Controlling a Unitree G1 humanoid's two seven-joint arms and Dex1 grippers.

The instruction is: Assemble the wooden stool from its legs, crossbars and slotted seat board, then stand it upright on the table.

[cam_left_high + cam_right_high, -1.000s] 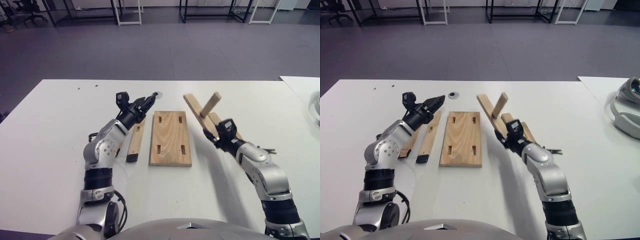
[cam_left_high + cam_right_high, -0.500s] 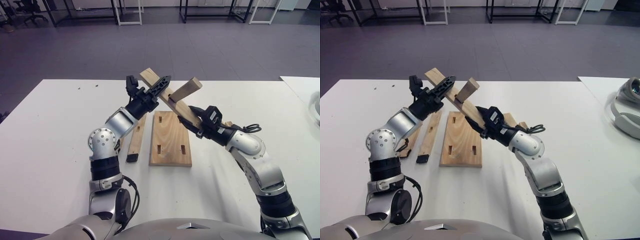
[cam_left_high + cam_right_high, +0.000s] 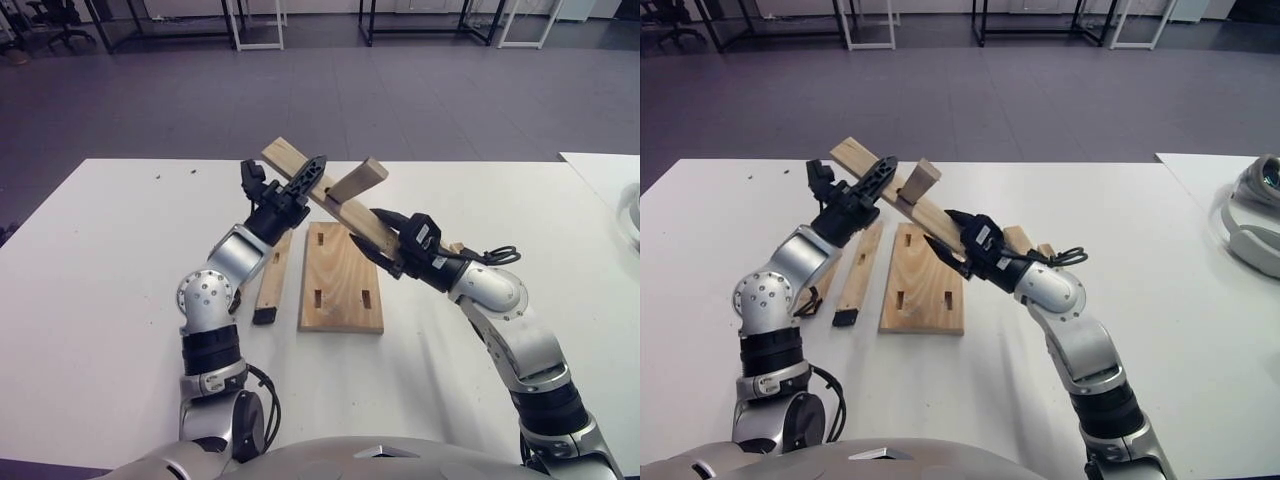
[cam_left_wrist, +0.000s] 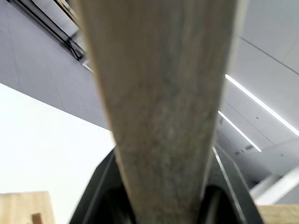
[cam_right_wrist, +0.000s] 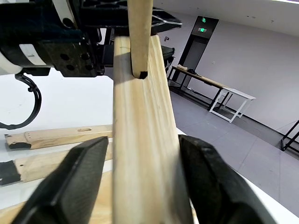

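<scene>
Lining up long pale wooden leg (image 3: 340,203), short square crossbar stub (image 3: 362,180) plugged into its side, over flat slotted wooden seat board (image 3: 340,275) on white bench (image 3: 100,250). Leg held tilted in air above board's far end: left jaws pinching upper part, right jaws pinching lower part.

Judgement: bring lower tip over one slot, steepen tilt, move both arms together so wood not wrenched between grips. Push straight down; skewed entry likely to jam.

Another flat wooden leg (image 3: 270,280) lies on bench just left of board, clear of work.

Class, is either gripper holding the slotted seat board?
No, the seat board lies flat on the table, below the leg held aloft.
</scene>
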